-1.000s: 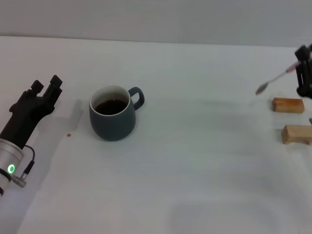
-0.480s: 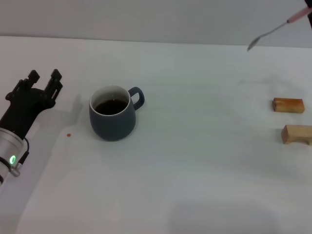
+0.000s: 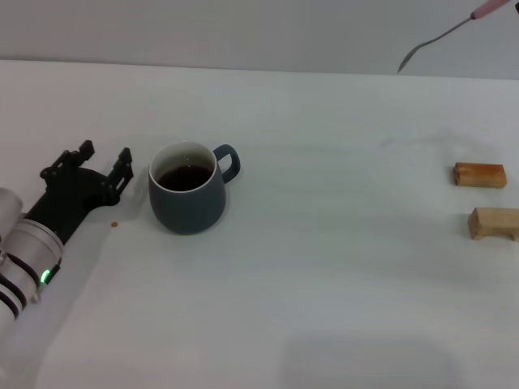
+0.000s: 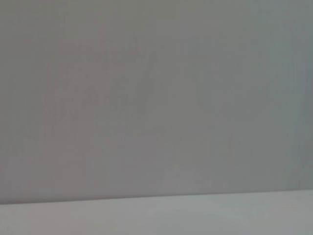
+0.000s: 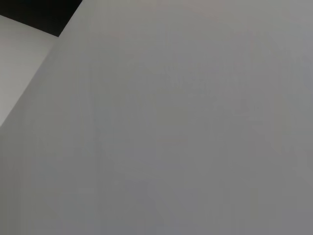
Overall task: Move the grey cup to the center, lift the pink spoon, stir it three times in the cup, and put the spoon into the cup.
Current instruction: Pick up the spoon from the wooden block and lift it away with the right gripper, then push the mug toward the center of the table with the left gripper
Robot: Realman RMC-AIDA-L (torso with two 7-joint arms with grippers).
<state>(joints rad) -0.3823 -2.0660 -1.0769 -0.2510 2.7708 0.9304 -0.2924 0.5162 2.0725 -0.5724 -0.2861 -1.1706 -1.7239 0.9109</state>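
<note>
Two arms: only the left one is showing in the head view; the right arm itself is sitting outside it.
Left pincer (image 3: 103,161): its dark fingers are standing apart, low over the white bench (image 3: 324,267), just beside the grey cup (image 3: 188,197) on the side away from the handle, not touching it.
Grey cup: standing upright left of the middle of the bench, handle pointing toward the robot's right, dark liquid inside.
Pink spoon (image 3: 442,36): hanging in the air at the far right, bowl tilted down toward the cup's side, well apart from the cup; its holder is most likely the right pincer, nearly closed on the handle.
Wooden blocks (image 3: 479,175): two, lying near the right edge.
Step in hand: seemingly reaching to push the cup for the move to the centre.
Next move: probably calling for the open fingers pushing against the cup's side, then sliding it gently so nothing is spilling.
</note>
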